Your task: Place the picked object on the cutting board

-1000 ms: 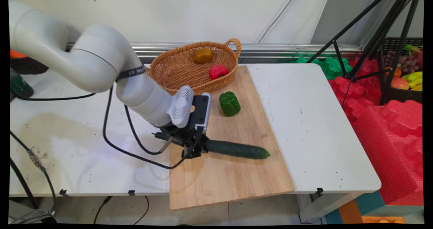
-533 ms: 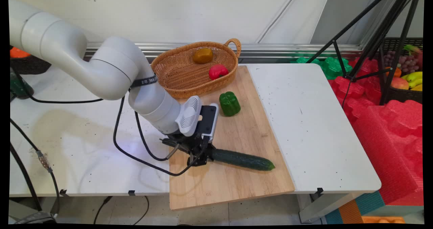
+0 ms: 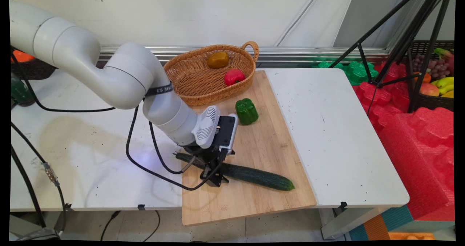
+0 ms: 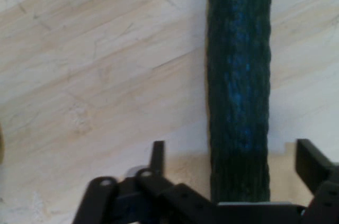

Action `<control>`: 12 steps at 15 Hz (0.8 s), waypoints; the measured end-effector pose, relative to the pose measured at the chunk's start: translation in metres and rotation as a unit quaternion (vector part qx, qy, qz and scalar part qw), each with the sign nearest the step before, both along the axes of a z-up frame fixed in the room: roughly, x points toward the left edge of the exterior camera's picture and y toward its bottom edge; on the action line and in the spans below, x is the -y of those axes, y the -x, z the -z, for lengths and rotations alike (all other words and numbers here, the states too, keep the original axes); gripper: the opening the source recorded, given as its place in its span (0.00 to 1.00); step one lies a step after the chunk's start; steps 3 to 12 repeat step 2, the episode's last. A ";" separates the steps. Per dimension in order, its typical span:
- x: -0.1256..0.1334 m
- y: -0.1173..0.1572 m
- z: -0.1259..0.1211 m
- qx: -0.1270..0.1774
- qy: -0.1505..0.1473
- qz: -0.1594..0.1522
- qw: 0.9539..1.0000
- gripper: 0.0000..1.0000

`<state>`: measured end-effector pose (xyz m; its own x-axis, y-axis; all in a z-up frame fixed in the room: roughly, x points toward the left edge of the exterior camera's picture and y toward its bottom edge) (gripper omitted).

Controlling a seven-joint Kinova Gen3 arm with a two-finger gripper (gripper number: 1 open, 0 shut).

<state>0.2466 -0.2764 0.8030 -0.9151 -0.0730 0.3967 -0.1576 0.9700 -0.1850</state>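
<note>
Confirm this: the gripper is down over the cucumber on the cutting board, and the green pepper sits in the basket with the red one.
Not quite. The green pepper stands on the cutting board, outside the basket, as the main view shows. Only the red pepper and a brownish fruit are inside. The gripper is over the cucumber.

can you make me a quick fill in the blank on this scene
1. The cucumber lies on the wooden ____.
2. The fingers stand apart on either side of the ____.
3. In the basket sit a brown fruit and a ____ pepper.
4. The green pepper stands ____ the basket.

Missing words: board; cucumber; red; outside
</note>
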 end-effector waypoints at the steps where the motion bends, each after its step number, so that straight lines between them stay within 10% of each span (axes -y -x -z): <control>1: 0.000 0.000 0.000 0.000 0.001 0.001 1.000 1.00; 12: 0.001 0.000 0.000 -0.001 0.001 0.002 1.000 1.00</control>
